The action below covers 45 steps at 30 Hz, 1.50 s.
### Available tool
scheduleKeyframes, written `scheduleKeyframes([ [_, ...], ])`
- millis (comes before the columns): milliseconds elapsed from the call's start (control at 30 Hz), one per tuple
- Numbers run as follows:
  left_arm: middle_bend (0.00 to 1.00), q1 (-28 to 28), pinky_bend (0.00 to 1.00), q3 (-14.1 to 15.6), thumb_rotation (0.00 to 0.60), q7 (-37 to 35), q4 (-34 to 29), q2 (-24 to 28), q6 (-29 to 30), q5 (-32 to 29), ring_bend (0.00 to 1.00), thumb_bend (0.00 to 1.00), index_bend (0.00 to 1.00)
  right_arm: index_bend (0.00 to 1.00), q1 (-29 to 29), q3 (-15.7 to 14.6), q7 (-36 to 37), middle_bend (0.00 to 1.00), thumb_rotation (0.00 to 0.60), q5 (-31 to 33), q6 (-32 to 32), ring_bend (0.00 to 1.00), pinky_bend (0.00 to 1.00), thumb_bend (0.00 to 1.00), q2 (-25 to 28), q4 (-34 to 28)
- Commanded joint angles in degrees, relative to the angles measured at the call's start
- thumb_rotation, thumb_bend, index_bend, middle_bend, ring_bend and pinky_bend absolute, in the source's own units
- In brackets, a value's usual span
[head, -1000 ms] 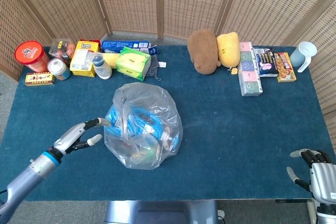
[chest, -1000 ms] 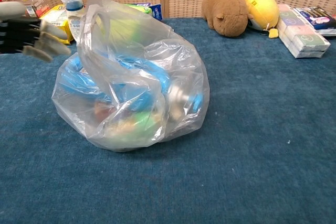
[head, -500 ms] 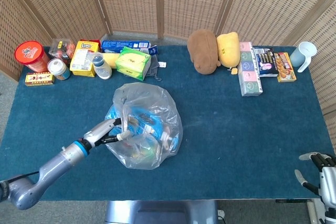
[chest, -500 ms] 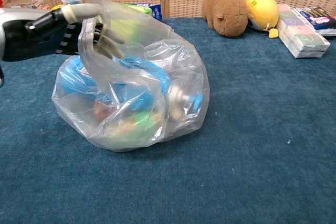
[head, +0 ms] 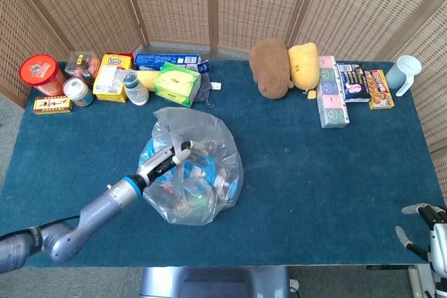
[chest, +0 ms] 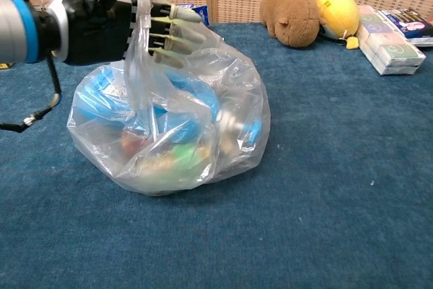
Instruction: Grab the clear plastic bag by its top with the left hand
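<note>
The left hand (chest: 128, 21) reaches in level over the clear plastic bag (chest: 172, 123), fingers (chest: 172, 28) straight and spread, pushed through the upright loop at the bag's top without clasping it. The bag sits mid-table on the blue cloth (head: 314, 172). The right hand (head: 427, 225) shows partly at the table's near corner; it is partly open, not clenched. Wicker screens (head: 258, 1) stand behind.

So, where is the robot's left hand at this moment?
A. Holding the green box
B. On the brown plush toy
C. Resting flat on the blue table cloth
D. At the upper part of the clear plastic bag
D: the left hand is up at the top of the clear plastic bag, its fingers spread against the film.
</note>
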Motion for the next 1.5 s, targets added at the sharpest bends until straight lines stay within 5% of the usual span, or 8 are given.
scheduleKeyframes([
  [33, 0.24, -0.3, 0.25, -5.3, 0.000, -10.6, 2.8, -4.8, -3.1, -5.0, 0.17, 0.26, 0.23, 0.44, -0.1, 0.0, 0.2, 0.45, 0.593, 0.0, 0.1, 0.40, 0.27, 0.29, 0.0, 0.1],
  [333, 0.28, 2.8, 0.35, -13.3, 0.000, -26.8, 4.1, -8.1, -8.9, -1.8, 0.26, 0.26, 0.25, 0.44, -0.5, 0.1, 0.7, 0.45, 0.592, 0.3, 0.2, 0.40, 0.27, 0.29, -0.2, 0.5],
  [600, 0.45, 7.1, 0.49, -19.1, 0.000, -38.4, 2.8, -9.8, -10.9, -2.3, 0.44, 0.27, 0.39, 0.44, -0.1, 0.2, 0.8, 0.45, 0.588, 0.0, -0.4, 0.40, 0.27, 0.29, -0.4, 0.6],
  [1067, 0.62, 12.7, 0.69, -26.4, 0.003, -40.3, -5.1, -3.9, -9.0, -0.2, 0.62, 0.45, 0.57, 0.44, 0.2, 0.3, 0.9, 0.45, 0.592, -0.5, -0.6, 0.40, 0.27, 0.29, -0.5, 0.4],
  [1233, 0.67, 11.5, 0.74, -28.4, 0.090, -36.9, -7.3, -0.3, -8.7, -4.0, 0.67, 0.59, 0.62, 0.44, 0.5, 0.4, 0.9, 0.45, 0.590, -0.7, -0.8, 0.40, 0.27, 0.29, -0.4, 0.1],
  [1500, 0.69, 7.1, 0.75, -31.2, 0.210, -31.4, -9.4, 4.0, -7.1, -13.2, 0.69, 0.66, 0.64, 0.44, 0.5, 0.5, 1.5, 0.45, 0.591, -0.8, -0.6, 0.40, 0.27, 0.29, -0.9, 0.6],
])
